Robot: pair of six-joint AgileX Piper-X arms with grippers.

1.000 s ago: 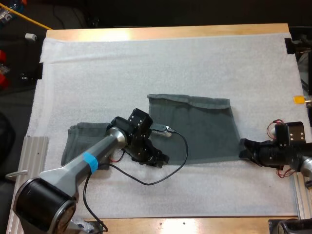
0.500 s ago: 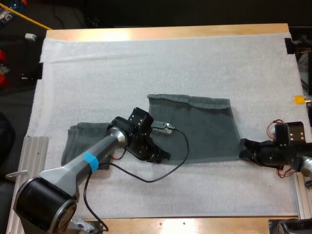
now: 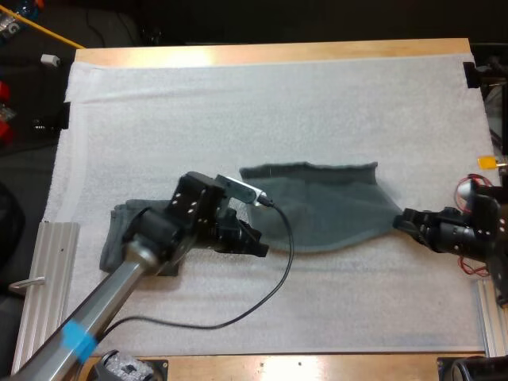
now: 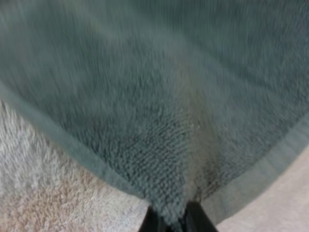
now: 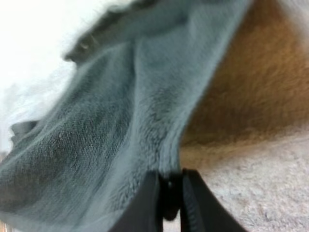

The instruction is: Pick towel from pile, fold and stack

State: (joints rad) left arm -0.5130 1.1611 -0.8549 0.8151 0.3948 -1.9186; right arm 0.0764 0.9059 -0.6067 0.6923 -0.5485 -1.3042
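- High view: the dark grey-green terry towel (image 3: 325, 202) is held with its near edge lifted off the white fleecy cloth (image 3: 238, 103). The left gripper (image 3: 258, 244) is clamping its 7 o'clock corner, and the right gripper (image 3: 402, 221) is clamping its 4 o'clock corner. A folded dark towel stack (image 3: 119, 222) is sitting at 9 o'clock of it.
- Left wrist view: black fingers (image 4: 150, 223) are pinching the towel's hemmed corner.
- Right wrist view: black fingers (image 5: 145, 203) are squeezing the towel's raised edge.

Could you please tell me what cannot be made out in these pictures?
Other towel, high view: the left arm covers most of it, so its folds and layers are unclear.
Left gripper, left wrist view: only its fingertips show, pinching the spread towel's corner.
Right gripper, right wrist view: shut on the spread towel's edge; beneath the cloth is a brown blur.
Right arm, high view: cut off by the picture's right edge.
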